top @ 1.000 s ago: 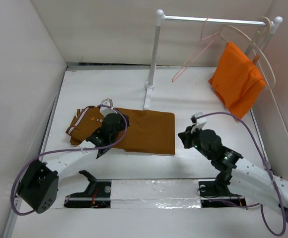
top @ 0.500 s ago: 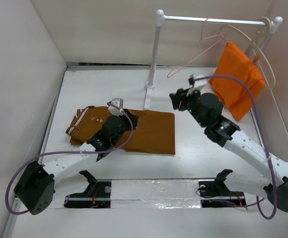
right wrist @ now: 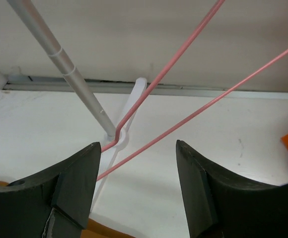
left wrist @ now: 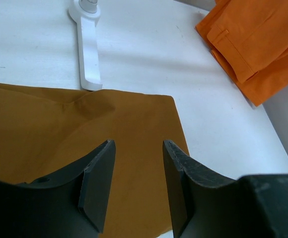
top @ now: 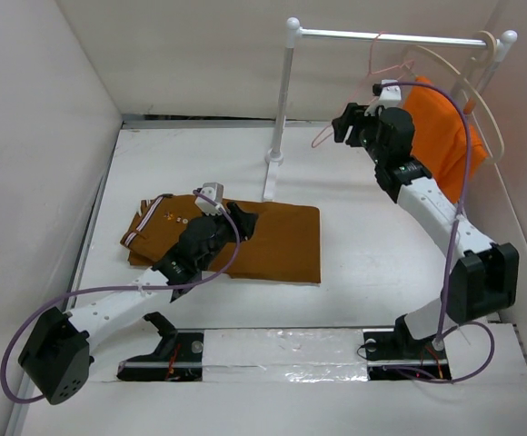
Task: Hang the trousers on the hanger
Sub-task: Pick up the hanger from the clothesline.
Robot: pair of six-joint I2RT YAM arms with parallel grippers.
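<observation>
Reaching up and away from the tabletop, my right gripper [top: 343,125] had climbed within a second from a spot low beside the trousers [top: 277,243] to the lower part of the pink hanger [right wrist: 183,120], which hung by its hook. From the right wrist view its fingers stood spread wide with nothing pinched. The two pink wires crossed the gap ahead of them, but I could not tell whether the wire lay between the fingers or just beyond. I took that as the start of fetching the hanger, not yet a grasp.

My left gripper [left wrist: 137,146] had crept a little along the cloth toward the leg end. It hovered over the ochre fabric, jaws parted and empty. The trousers themselves had not shifted. They lay flat on the table [top: 382,263], with the striped waistband to the left and the far edge touching the foot of the rack post [left wrist: 87,54]. So the task was barely begun: neither the garment nor the hanger was held.

No bin, tray or box showed anywhere. The nearest thing to a holder was the rail, which carried the pink hanger and, farther right, the orange garment [top: 445,150].
</observation>
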